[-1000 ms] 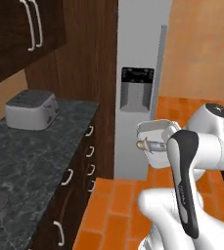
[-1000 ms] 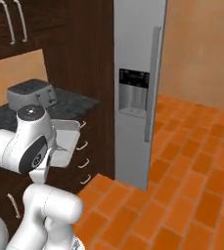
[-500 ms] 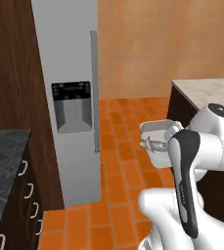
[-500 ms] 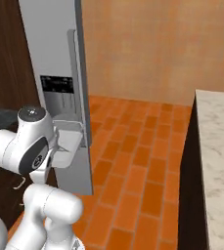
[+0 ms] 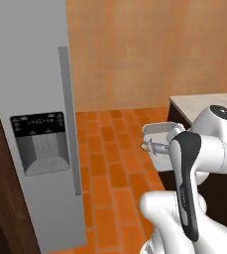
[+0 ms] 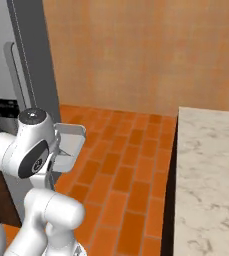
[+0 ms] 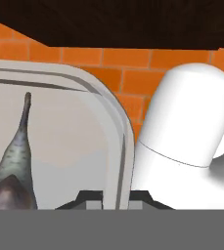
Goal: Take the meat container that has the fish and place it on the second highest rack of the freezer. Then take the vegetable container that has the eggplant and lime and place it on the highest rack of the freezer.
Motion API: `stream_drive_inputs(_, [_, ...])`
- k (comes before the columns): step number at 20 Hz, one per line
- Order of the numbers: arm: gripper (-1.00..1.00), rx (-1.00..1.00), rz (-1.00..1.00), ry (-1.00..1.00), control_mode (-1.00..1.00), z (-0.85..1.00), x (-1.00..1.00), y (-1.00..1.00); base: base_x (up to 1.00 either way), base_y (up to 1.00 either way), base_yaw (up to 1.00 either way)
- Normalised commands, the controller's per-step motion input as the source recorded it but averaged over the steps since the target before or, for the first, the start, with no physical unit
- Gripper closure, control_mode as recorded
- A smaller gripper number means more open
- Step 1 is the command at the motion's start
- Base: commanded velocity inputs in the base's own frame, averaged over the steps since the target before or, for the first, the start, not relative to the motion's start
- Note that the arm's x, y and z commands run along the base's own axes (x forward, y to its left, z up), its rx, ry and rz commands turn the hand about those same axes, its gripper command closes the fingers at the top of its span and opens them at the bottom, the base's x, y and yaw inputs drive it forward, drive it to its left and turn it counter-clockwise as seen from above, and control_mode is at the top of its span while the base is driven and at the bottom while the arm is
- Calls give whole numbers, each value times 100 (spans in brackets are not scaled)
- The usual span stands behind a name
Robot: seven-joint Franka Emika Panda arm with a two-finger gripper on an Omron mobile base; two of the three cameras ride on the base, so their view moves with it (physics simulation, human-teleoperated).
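The tool (image 7: 111, 195) is clenched on the rim of the tray (image 7: 74, 141): in the hand view its two dark tips sit on either side of the tray's right wall at the bottom. Inside the tray lies the fish (image 7: 15, 166), its thin tail pointing up and away from the tips, its grey speckled body wider toward the bottom left. The tray is carried in the air above the brick floor (image 5: 110, 163), close in front of the arm's upper joint; in the left base view it (image 5: 160, 135) shows as a pale grey tub with something tan poking out at its left edge, and in the right base view it (image 6: 68, 142) sits just right of the arm's white shoulder.

The freezer (image 5: 30, 124) stands to the left, door shut, with its long vertical handle (image 5: 69, 119) and dark dispenser panel (image 5: 39, 141) facing the room. A dark wood panel runs along its left side. To the right is a table (image 6: 206, 175) with a pale marble top and dark front; its far left corner shows above the tray in the left base view.

Between the freezer front and the table edge runs an open strip of orange floor, reaching back to the bare orange wall (image 6: 136, 55).
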Motion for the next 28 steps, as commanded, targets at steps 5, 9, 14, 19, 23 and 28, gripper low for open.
stream_drive_inputs(5, [100, 0, 0, 0, 100, 0, 0, 0, 100, -33, 0])
stream_drive_inputs(9, [100, 0, 0, 0, 100, 0, 0, 0, 100, -52, 0])
stream_drive_inputs(14, [100, 0, 0, 0, 100, 0, 0, 0, 100, -37, 5])
stream_drive_inputs(19, [100, 0, 0, 0, 100, 0, 0, 0, 100, -24, 15])
stream_drive_inputs(23, [100, 0, 0, 0, 100, 0, 0, 0, 100, -23, 20])
stream_drive_inputs(28, [100, 0, 0, 0, 100, 0, 0, 0, 100, -1, 52])
